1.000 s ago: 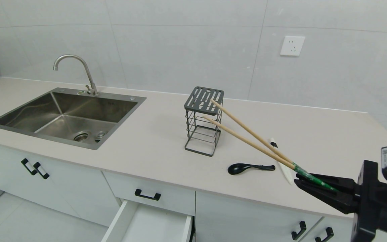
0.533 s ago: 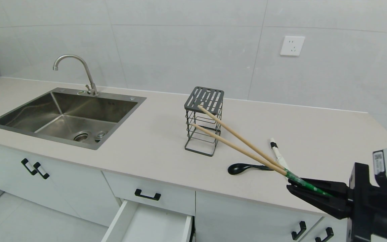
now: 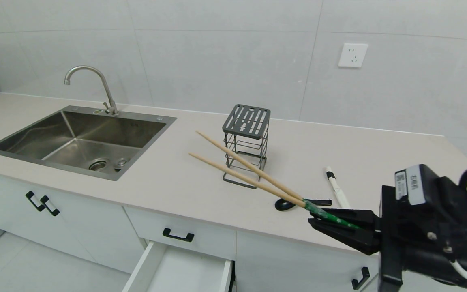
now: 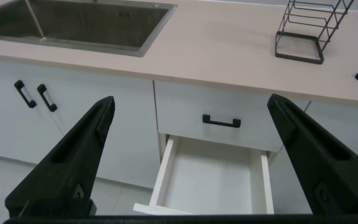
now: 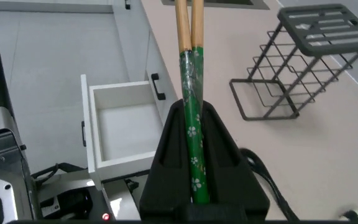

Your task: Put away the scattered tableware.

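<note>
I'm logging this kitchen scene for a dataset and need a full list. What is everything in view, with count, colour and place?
counter: 1, beige, along the tiled wall
sink: 1, steel, set in the counter's left part
tap: 1, steel, behind the sink
rack: 1, dark grey wire, on the counter right of the sink
chopsticks: 2, wood with green ends, raised over the counter near the rack
spoon: 1, black, near the counter's front edge
white utensil: 1, black band, right of the spoon
drawer: 1, white, open under the counter
socket: 1, white, on the wall
right tool: black, shut on the chopsticks
left tool: black, open, facing the drawer
</note>
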### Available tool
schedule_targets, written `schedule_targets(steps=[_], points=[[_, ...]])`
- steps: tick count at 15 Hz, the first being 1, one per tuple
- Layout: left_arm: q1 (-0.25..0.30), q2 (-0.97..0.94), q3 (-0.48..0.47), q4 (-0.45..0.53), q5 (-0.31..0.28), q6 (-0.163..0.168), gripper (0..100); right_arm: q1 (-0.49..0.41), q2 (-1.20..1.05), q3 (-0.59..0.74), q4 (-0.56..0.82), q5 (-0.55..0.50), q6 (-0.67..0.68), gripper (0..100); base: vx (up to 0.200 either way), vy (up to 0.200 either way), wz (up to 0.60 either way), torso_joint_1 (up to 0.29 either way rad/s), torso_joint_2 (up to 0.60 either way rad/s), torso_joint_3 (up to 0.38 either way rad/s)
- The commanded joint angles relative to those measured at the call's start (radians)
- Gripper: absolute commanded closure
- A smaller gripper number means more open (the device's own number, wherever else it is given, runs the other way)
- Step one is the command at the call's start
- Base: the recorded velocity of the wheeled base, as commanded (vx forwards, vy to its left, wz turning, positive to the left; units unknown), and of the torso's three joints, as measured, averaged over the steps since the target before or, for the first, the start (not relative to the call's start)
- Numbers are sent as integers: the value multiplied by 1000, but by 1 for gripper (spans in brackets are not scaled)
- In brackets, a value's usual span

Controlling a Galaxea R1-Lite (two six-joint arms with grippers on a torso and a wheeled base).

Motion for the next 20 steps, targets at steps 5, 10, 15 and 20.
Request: schedule_targets(steps=[5,10,15,20], points=[[0,1,0,0,0,0,0,210,181,-31,-53,-163,202,100,0,0,0,0,0,0],[0,1,0,0,0,0,0,310,319,-142,-64,-283,320,100,0,0,0,0,0,0],[0,1,0,0,0,0,0,323,409,-226,-63,-289,318,100,0,0,0,0,0,0],[0,1,0,0,0,0,0,348,455,-438,5,-331,306,100,0,0,0,0,0,0]])
